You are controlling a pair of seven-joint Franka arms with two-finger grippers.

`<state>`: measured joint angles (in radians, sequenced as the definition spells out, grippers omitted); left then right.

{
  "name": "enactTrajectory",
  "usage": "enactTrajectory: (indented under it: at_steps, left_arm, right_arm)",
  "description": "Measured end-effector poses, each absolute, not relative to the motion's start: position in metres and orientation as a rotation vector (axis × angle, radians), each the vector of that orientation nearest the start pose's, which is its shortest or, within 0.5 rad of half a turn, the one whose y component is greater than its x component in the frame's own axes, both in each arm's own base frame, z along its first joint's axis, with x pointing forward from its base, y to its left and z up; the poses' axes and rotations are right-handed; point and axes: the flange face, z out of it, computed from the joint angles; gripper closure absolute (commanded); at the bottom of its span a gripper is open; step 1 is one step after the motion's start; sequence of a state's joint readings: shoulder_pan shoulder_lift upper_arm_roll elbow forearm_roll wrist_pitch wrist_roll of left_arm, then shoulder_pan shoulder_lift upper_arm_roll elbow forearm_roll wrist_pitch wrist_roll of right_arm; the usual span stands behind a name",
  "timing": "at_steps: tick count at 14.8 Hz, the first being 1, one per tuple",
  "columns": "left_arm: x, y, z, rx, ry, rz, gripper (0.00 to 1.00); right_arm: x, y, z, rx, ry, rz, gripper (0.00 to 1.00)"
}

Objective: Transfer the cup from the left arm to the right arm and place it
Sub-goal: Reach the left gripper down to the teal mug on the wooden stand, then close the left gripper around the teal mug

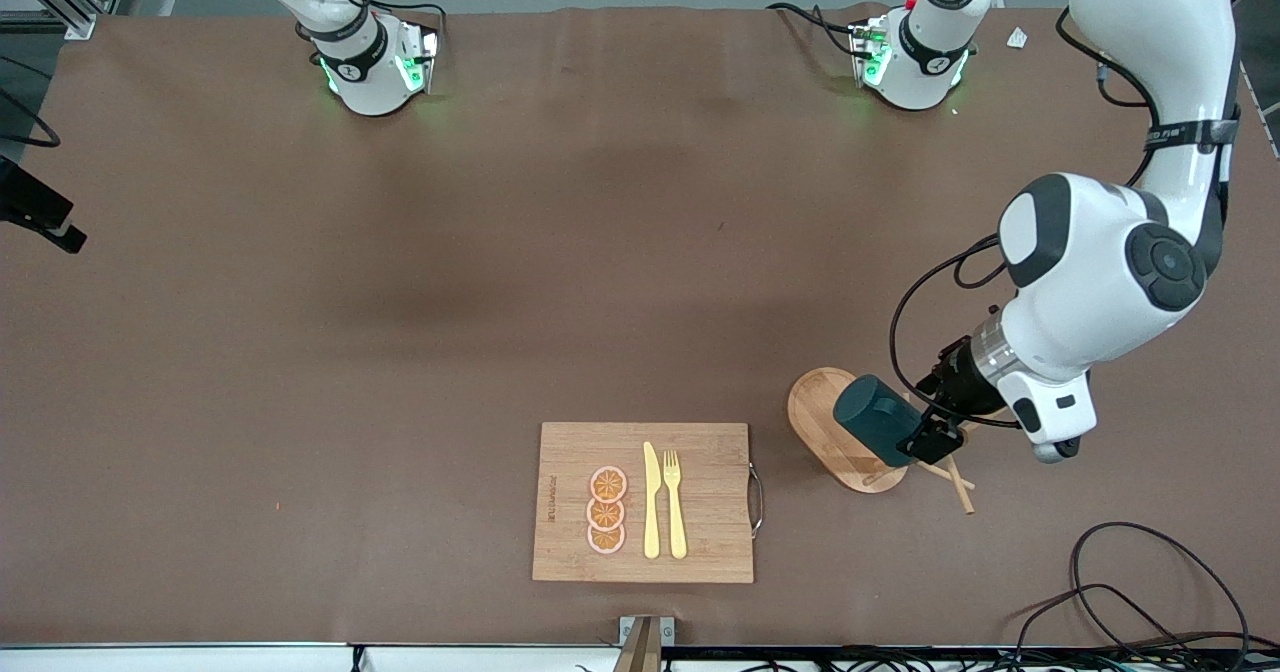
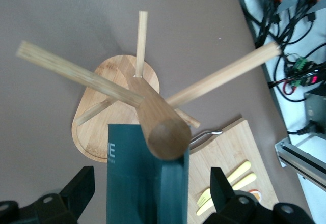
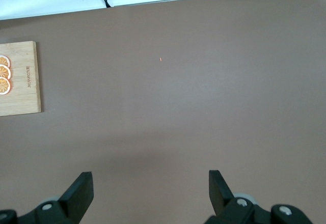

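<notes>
While the dark teal-green cup (image 1: pixel 878 420) hangs tilted on the wooden peg stand with its oval base and slanted pegs (image 1: pixel 838 430), at the left arm's end of the table, the task looks to be only at its opening step. The left gripper (image 1: pixel 930 442) is at the stand, and in the left wrist view its black fingers (image 2: pixel 79 191) stand wide on either side of the cup (image 2: pixel 145 183), apart from its walls, so nothing is gripped yet. The right gripper (image 3: pixel 150 191) waits up at the left edge of the front view, partly in sight, with its jaws spread wide and empty above bare brown table (image 1: pixel 400 302). Beside the stand, toward the right arm's end, lies a rectangular bamboo cutting board with a metal handle (image 1: pixel 700 512), bearing three orange slices (image 1: pixel 606 510), a yellow knife (image 1: pixel 651 502) and a yellow fork (image 1: pixel 675 504). By my judgement everything is left to do: closing on the cup, lifting it off its peg, passing it to the right gripper, and setting it down; where it should be placed the pictures do not say
</notes>
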<state>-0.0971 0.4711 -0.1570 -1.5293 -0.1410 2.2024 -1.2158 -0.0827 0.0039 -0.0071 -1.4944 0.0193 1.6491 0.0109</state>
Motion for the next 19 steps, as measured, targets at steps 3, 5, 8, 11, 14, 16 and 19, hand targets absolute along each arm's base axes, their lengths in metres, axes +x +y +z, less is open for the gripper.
enactTrajectory:
  at_steps: [3, 5, 8, 11, 14, 16, 19]
  left_arm:
    - [0.689, -0.174, 0.393, -2.953, -1.741, 0.016, 0.04]
    - [0.689, -0.176, 0.391, -2.954, -1.752, 0.032, 0.22]
    - [0.689, -0.175, 0.391, -2.955, -1.757, 0.034, 0.42]
    - [0.690, -0.176, 0.394, -2.956, -1.759, 0.033, 0.51]
    - [0.687, -0.188, 0.400, -2.965, -1.756, 0.058, 0.52]
    - [0.682, -0.203, 0.417, -2.981, -1.737, 0.093, 0.53]
    - [0.668, -0.234, 0.450, -3.033, -1.661, 0.151, 0.53]
  right_arm:
    - [0.562, -0.049, 0.666, -3.115, 0.157, -0.237, 0.00]
    - [0.562, -0.049, 0.666, -3.115, 0.158, -0.237, 0.00]
    - [0.562, -0.049, 0.666, -3.115, 0.158, -0.237, 0.00]
    - [0.562, -0.049, 0.666, -3.115, 0.159, -0.237, 0.00]
    - [0.562, -0.049, 0.666, -3.115, 0.159, -0.237, 0.00]
    - [0.562, -0.049, 0.666, -3.115, 0.160, -0.237, 0.00]
    - [0.562, -0.050, 0.666, -3.115, 0.160, -0.237, 0.00]
